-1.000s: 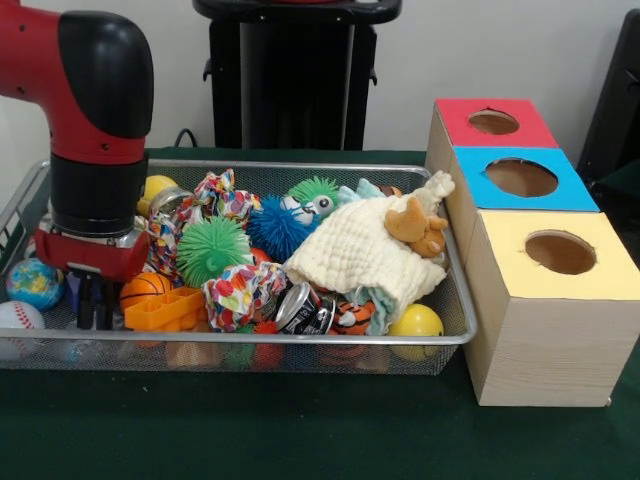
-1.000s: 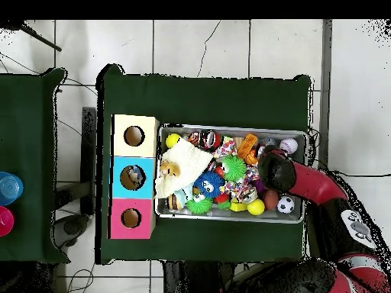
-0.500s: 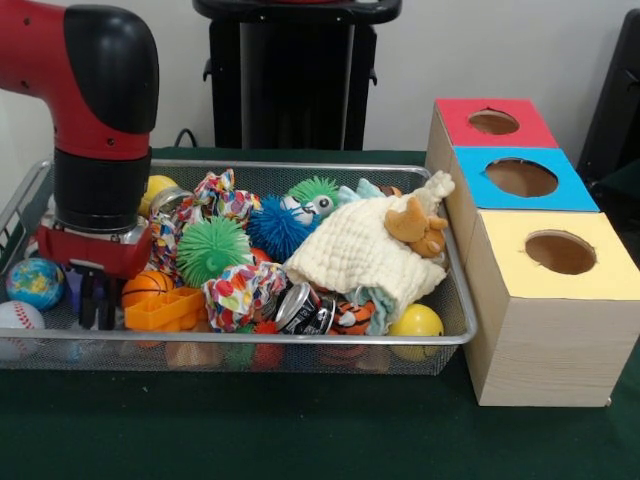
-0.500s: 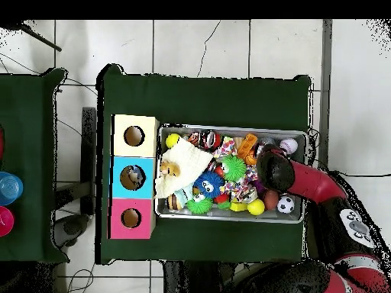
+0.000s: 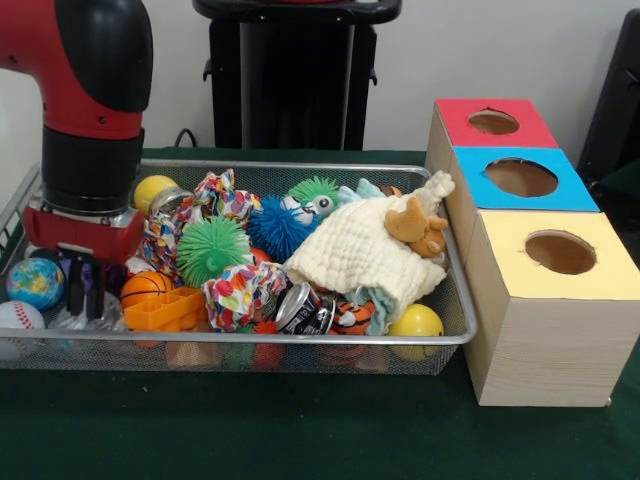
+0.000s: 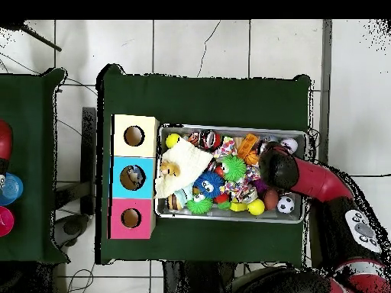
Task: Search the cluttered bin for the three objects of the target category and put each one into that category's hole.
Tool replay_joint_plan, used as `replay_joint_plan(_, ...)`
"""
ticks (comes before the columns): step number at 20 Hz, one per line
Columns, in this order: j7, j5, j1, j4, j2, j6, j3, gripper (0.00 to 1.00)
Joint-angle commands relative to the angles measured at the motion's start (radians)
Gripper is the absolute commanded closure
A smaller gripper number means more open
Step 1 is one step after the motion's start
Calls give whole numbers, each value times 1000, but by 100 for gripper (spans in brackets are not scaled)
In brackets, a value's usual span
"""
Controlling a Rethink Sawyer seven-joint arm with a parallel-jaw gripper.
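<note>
Front view: arm upright, claw (image 5: pixel 83 290) spread, empty, low in bin (image 5: pixel 300 345) beside basketball (image 5: pixel 143 287).

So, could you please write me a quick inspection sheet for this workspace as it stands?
Surface: dark green cloth table, bare in front of the bin.
Job's things: silver wire-mesh bin; wooden box with red, blue and yellow holed tops beside it.
Clutter: green spiky ball, blue spiky ball, cream knitted cloth, orange basketball, globe ball, baseball, crushed can.
Gripper: fingers down inside the bin's end, holding a clear plastic item.
Cables: black cable behind the bin.
Surroundings: black stand, white wall.
</note>
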Motion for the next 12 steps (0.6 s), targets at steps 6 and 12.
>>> replay_joint_plan(6,-12,-53,6,14,-52,123,36,100)
replay_joint_plan(12,-20,-48,3,33,-97,159,41,100)
